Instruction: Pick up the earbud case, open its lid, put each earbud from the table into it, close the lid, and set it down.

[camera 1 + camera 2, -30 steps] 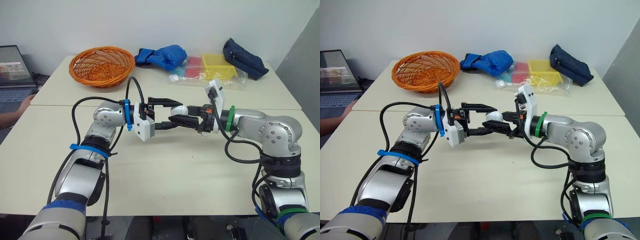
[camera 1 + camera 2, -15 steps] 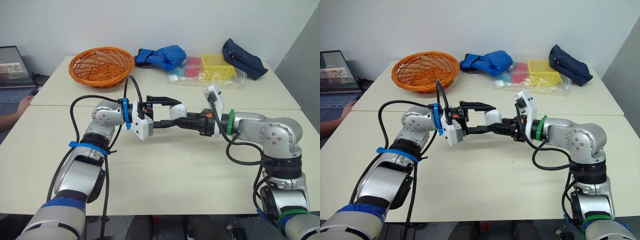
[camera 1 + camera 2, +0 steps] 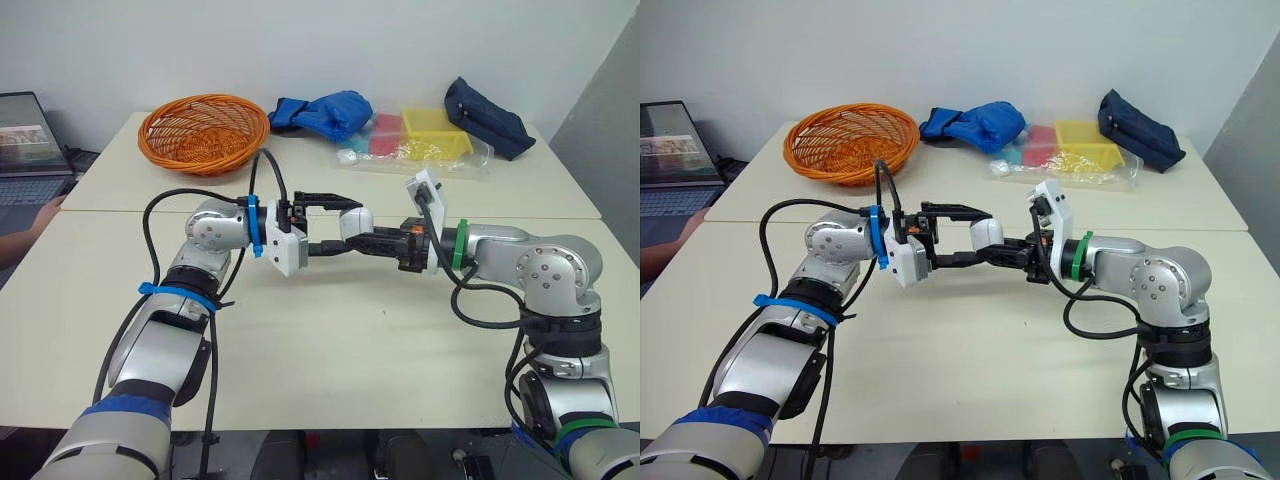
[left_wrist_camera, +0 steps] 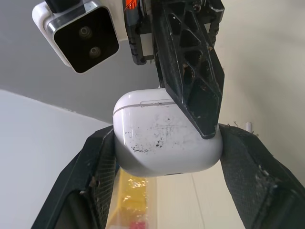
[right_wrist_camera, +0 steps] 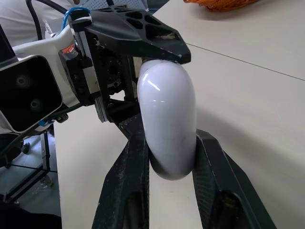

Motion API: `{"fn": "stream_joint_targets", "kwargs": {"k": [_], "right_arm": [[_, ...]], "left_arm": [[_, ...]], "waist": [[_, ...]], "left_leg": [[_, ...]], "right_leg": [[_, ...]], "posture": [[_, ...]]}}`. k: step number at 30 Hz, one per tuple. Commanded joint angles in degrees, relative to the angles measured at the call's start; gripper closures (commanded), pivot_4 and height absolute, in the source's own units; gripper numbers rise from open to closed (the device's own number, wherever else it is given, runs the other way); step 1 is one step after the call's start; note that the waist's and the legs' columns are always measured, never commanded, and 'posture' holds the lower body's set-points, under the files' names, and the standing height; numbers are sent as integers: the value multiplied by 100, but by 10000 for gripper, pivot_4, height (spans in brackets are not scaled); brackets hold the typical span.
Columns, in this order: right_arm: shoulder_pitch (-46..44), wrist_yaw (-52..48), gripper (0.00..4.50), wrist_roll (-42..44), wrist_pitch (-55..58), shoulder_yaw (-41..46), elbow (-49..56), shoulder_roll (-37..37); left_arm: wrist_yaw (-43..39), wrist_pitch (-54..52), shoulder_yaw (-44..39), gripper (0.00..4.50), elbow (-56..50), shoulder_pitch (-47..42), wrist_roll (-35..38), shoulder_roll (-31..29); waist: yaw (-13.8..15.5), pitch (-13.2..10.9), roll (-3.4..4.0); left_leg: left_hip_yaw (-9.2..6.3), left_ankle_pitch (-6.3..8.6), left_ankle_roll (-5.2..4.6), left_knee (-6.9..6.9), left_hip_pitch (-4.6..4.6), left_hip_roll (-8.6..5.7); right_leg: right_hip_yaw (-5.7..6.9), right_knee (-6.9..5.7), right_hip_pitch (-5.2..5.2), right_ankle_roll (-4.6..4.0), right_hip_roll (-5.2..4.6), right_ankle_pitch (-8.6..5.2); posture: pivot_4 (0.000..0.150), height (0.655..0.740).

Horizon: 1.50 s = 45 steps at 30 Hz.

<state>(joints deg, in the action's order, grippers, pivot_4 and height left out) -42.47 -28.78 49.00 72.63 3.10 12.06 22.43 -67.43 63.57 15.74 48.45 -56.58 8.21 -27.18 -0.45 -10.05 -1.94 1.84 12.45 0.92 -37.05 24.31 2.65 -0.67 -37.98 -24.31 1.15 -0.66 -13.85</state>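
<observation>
Holding earbud case (image 4: pixel 162 133) above tabletop (image 3: pixel 330 340), well apart from orange basket (image 3: pixel 203 130), on robot's side. Left claw (image 4: pixel 167 152) and right claw (image 5: pixel 170 138) both clenched on case, crosswise. Lid shut. Likely purpose: left passes case to right.

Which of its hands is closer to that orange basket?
Left. The left hand sits in front of the orange basket; the right hand is farther right, both gripping the earbud case.

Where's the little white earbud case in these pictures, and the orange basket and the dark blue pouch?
earbud case (image 4: pixel 162 143): left wrist view, middle of its scuffed white body.
orange basket (image 3: pixel 205 160): left eye view, its near woven wall.
dark blue pouch (image 3: pixel 488 118): left eye view, middle of its fabric.
</observation>
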Motion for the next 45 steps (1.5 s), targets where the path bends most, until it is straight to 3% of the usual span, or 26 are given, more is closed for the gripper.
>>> {"fn": "stream_joint_targets", "kwargs": {"k": [1,4,9,15,24,42,45], "right_arm": [[-84,-89,36743,-263,-434,-31,86,181],[27,-335,36743,-704,-910,-401,109,459],[127,-825,36744,-1469,-1779,-1050,90,878],[55,-1420,36744,-2665,-3074,-1913,46,1343],[56,-1763,36744,-3351,-3554,-2241,67,1326],[93,-1917,36744,-3664,-3422,-2157,144,1245],[74,-1930,36744,-3686,-3422,-2154,148,1259]], "left_arm": [[-707,-1349,49,7673,-826,-30,636,-186],[-1087,-3197,-35,238,-1563,-45,1013,-379],[-1382,-4708,-78,0,-2191,-234,1032,-496],[-1751,-6570,418,0,-2540,-650,284,-725],[-1766,-6358,551,0,-2303,-844,-480,-618],[-1886,-6358,459,0,-1962,-1080,-815,-292],[-1986,-6419,459,5748,-1949,-1105,-792,-287]], "waist": [[-8,0,0],[-30,0,0],[-72,0,0],[-109,-1,1],[-111,-2,2],[-110,-2,2],[-110,-2,2]], "left_leg": [[0,0,0,0,0,1],[-1,0,0,0,1,2],[-3,0,0,1,0,3],[-5,0,0,0,-2,5],[-1,0,0,1,-4,8],[1,0,0,-2,-4,7],[1,0,0,-1,-5,8]], "right_leg": [[0,0,0,0,1,0],[-1,0,-1,0,5,0],[-3,1,-2,23,11,-15],[-6,-1,-4,26,22,-17],[-12,-4,-9,24,26,-18],[-15,-6,-9,21,24,-16],[-15,-7,-9,19,24,-15]], "posture": [[1500,7400],[1500,7400],[1500,7400],[1500,7400],[1500,7400],[1500,7400],[1500,7400]]}}
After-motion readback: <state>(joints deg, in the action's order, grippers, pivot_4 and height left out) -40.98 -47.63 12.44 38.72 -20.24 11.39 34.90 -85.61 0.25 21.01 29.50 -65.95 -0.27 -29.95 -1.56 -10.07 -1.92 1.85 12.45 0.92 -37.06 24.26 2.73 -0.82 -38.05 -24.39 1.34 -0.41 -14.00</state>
